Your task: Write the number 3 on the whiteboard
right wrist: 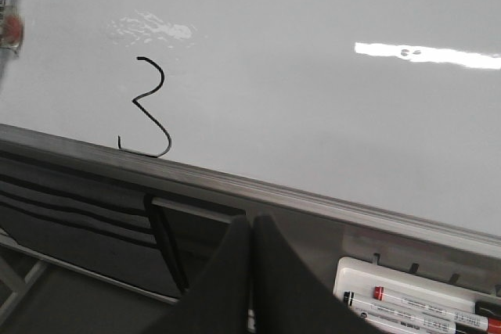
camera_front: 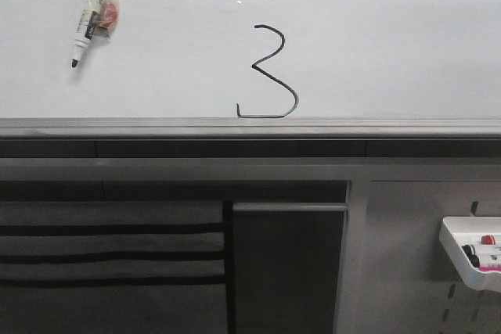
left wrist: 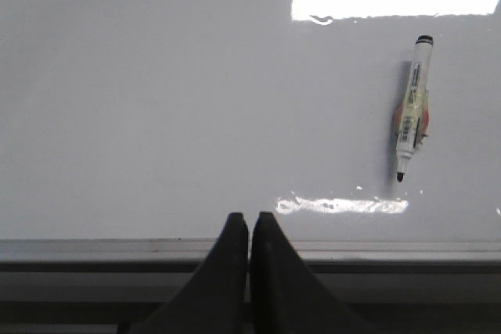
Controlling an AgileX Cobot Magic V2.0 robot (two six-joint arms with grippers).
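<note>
Hanging pressed shut and empty, left gripper and right gripper alike, fingertips together, both well back from the grey frame edge of the whiteboard. Sitting finished on the glossy white, the number 3, flat bottom stroke right down by the frame. Lying uncapped well off to its left, a black-tipped marker; parked low right, a white tray of markers on the pegboard.

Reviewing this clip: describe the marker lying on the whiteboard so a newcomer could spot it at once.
Start from the whiteboard, the wide glossy white surface filling the upper front view. Left of the number 3, near the top left corner, lies a marker, uncapped, black tip toward the frame. Unlike the markers in the white tray, it lies alone on the board.
</note>
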